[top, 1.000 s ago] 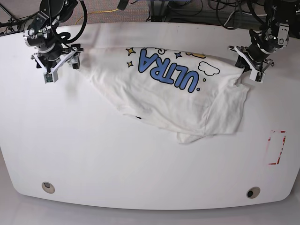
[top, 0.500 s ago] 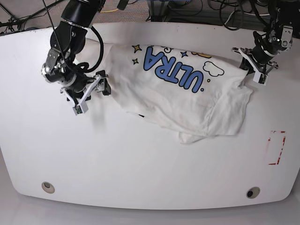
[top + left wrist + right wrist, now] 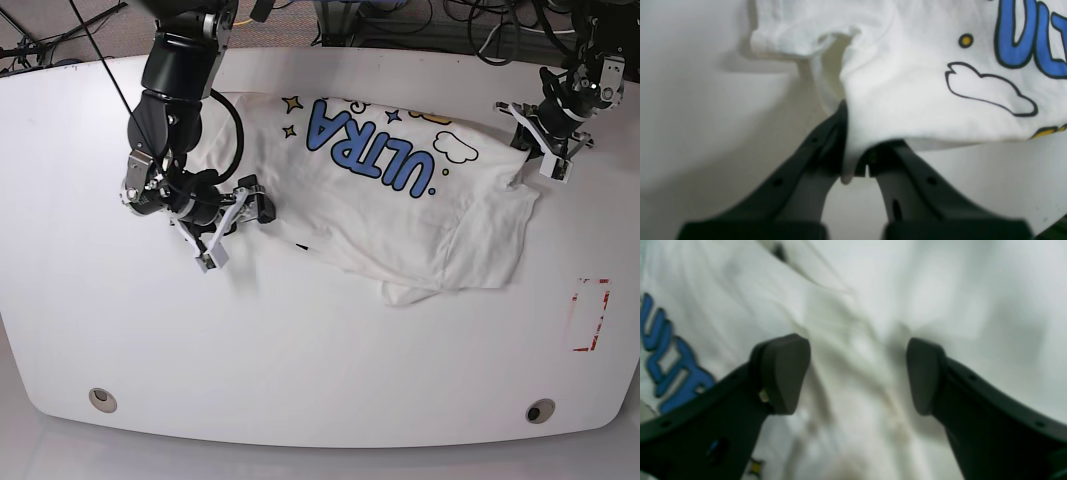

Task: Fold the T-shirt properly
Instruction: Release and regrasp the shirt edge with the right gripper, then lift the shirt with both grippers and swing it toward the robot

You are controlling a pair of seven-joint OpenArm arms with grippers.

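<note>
**Rumpled T-shirt on the desk, one corner pinched**

A white short-sleeved cotton T-shirt (image 3: pixel 400 200) with blue bubble letters outlined in black, a black-outlined white cloud and small yellow stars lies crumpled across the far half of the white rounded desk (image 3: pixel 300 350). The print faces up and runs diagonally, reading "ULTRA" upside down in the base view. The cloth is bunched in loose folds, and its lower part is doubled over into a thick wrinkled flap near the desk's middle.

The left pincer (image 3: pixel 855 156), at the far edge on the base view's right, is clamped on a pinch of the shirt's edge just beside the cloud. The right pincer (image 3: pixel 858 373) hovers over the shirt's plain wrinkled side with its dark pads spread wide, gripping nothing.
</note>
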